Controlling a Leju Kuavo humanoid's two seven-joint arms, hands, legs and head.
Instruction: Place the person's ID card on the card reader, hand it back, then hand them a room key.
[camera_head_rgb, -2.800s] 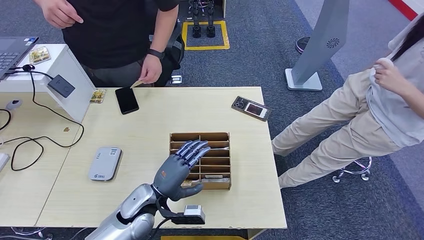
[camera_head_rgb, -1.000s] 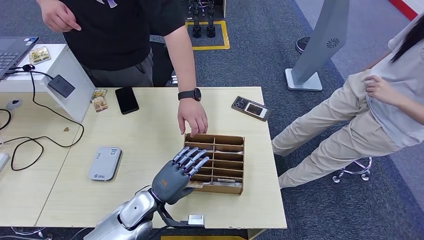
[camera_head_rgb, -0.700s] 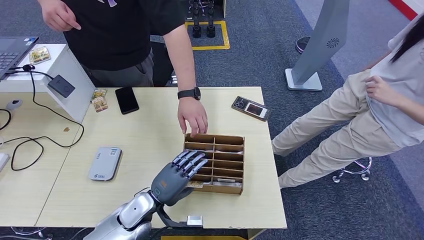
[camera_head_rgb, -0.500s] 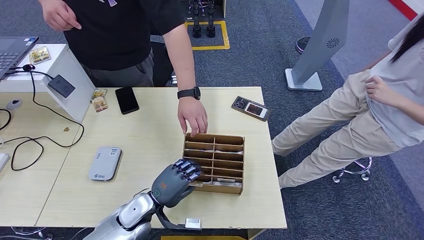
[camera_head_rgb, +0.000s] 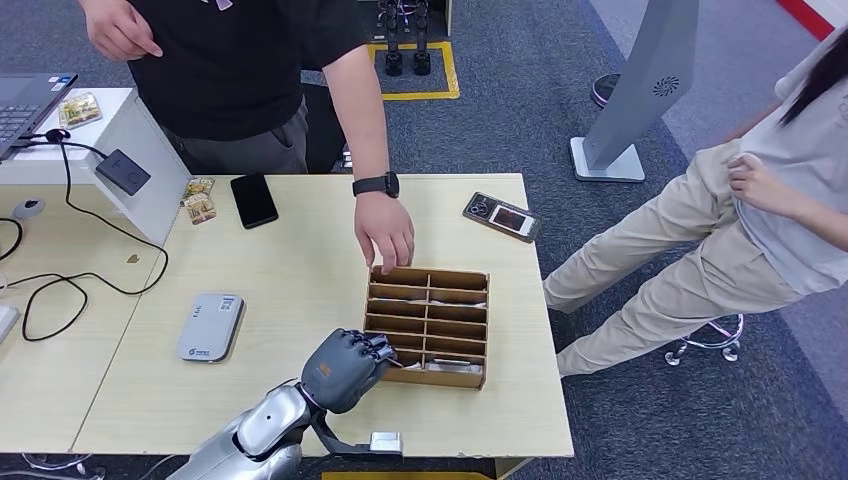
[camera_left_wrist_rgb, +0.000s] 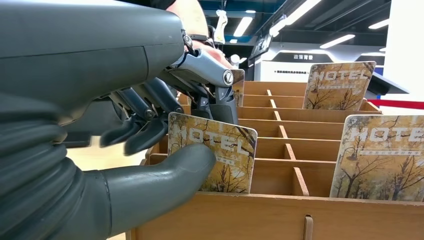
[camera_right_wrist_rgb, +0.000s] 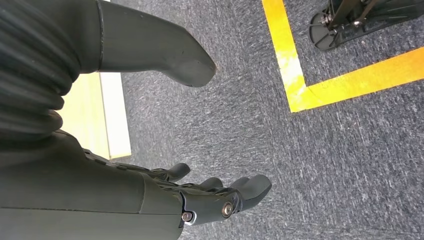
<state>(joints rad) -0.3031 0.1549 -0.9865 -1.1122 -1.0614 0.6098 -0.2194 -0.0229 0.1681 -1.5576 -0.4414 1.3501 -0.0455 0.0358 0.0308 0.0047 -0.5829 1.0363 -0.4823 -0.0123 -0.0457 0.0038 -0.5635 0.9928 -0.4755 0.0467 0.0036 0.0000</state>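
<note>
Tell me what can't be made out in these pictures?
- Head view: the left hand covers the near corner of the box, so the key card it pinches is hidden there.
- Left wrist view: the thumb hides the key card's lower corner; its small print is blurred.
- Head view: the card reader's label is too small to read.
- The table is cut off at the left edge.

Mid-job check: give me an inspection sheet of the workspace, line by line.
Surface: wooden table.
Job's things: room key standing in the card box; card reader lies flat.
Clutter: black phone; second phone.
Hands: left hand pinches the room key; right hand hangs open over carpet.
Cables: black cable loops on the table.
Surroundings: a person's hand rests on the box's far edge.
</note>
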